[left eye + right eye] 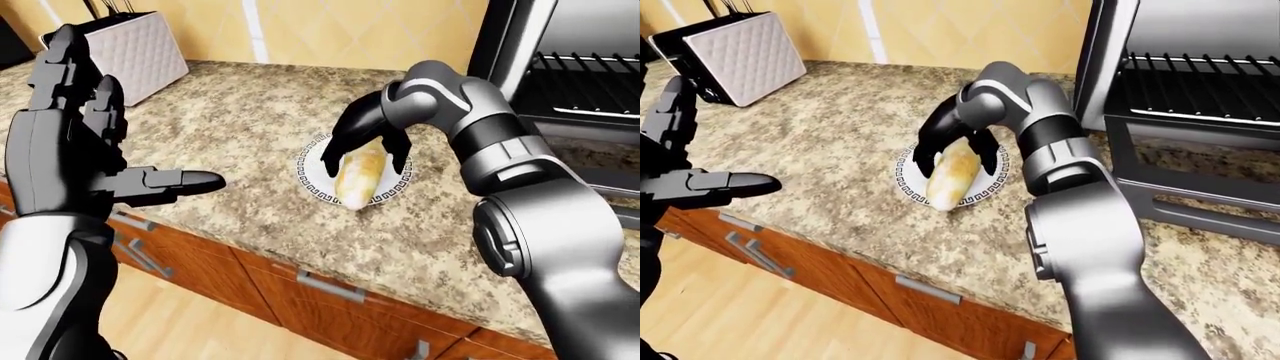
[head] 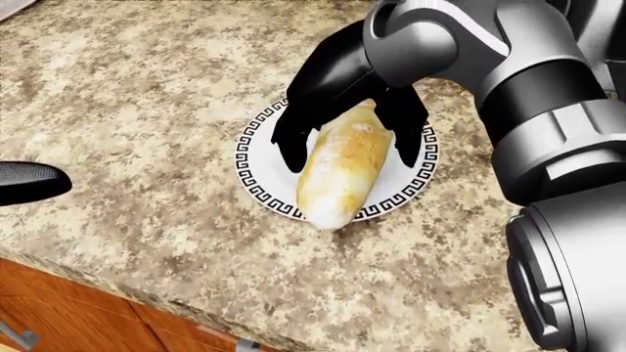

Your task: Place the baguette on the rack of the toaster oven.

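A golden baguette lies on a white plate with a black key-pattern rim, on the speckled granite counter. My right hand reaches down over the baguette's upper end, open. Its black fingers stand on either side of the loaf, close against it. My left hand is raised at the left of the left-eye view, open with fingers spread, away from the plate. The toaster oven's wire rack shows at the upper right of the right-eye view, with the oven door folded down.
A white quilted toaster stands at the upper left of the counter by the tiled wall. The counter edge runs below the plate, with wooden drawers and metal handles under it.
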`<state>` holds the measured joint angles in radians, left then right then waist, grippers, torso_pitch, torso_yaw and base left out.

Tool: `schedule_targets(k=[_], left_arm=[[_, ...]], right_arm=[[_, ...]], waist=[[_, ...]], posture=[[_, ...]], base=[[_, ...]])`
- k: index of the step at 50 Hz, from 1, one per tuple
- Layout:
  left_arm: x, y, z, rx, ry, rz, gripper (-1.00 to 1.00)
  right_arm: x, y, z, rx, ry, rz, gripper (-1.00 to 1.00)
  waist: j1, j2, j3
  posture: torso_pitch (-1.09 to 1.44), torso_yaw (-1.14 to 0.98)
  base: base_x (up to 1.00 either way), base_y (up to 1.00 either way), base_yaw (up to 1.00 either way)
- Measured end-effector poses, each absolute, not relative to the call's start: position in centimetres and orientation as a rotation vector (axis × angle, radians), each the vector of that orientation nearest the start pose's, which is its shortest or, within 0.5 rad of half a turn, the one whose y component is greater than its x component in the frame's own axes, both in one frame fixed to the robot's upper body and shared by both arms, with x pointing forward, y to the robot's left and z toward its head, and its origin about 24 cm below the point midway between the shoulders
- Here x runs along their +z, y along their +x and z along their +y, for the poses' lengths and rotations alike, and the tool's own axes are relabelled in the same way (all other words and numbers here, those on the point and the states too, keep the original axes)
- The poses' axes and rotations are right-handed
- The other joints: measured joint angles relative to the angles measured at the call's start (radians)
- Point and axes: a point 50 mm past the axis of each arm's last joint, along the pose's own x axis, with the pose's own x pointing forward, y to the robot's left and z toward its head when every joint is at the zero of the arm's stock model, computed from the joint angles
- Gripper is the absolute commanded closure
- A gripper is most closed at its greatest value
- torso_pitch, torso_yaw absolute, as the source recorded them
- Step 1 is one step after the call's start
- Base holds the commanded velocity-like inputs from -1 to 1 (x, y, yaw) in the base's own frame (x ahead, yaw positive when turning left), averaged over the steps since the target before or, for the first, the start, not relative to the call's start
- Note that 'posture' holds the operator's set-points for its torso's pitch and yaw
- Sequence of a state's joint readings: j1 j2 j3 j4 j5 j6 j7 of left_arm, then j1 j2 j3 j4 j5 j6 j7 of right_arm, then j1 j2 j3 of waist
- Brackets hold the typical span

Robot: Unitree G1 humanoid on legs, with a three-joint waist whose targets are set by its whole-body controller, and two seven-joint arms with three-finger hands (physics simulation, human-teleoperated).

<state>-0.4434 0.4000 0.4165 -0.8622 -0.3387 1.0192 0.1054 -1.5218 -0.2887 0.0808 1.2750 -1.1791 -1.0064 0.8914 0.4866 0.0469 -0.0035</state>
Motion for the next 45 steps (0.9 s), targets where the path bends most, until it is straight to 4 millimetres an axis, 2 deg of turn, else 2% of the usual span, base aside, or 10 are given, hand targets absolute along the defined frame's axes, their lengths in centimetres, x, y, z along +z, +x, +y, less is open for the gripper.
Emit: schedule_targets(k=[21, 45], left_arm=[[26.12, 22.39, 21.95, 0.182, 0.121, -0.358, -1.0], [26.2, 22.38, 22.07, 0.187, 0.124, -0.357, -1.0]], right_arm=[[24.19, 38.38, -6.56, 1.251, -1.907, -0.353, -0.16], [24.54, 38.67, -6.83, 1.199, -1.954, -0.367, 0.4]], waist=[[0.004, 0.0, -0.003], [0.008, 0.001, 0.004]], posture=[[0.0, 0.42], [0.0, 0.42]], base=[[0.0, 0.0, 0.0], [0.0, 0.0, 0.0]])
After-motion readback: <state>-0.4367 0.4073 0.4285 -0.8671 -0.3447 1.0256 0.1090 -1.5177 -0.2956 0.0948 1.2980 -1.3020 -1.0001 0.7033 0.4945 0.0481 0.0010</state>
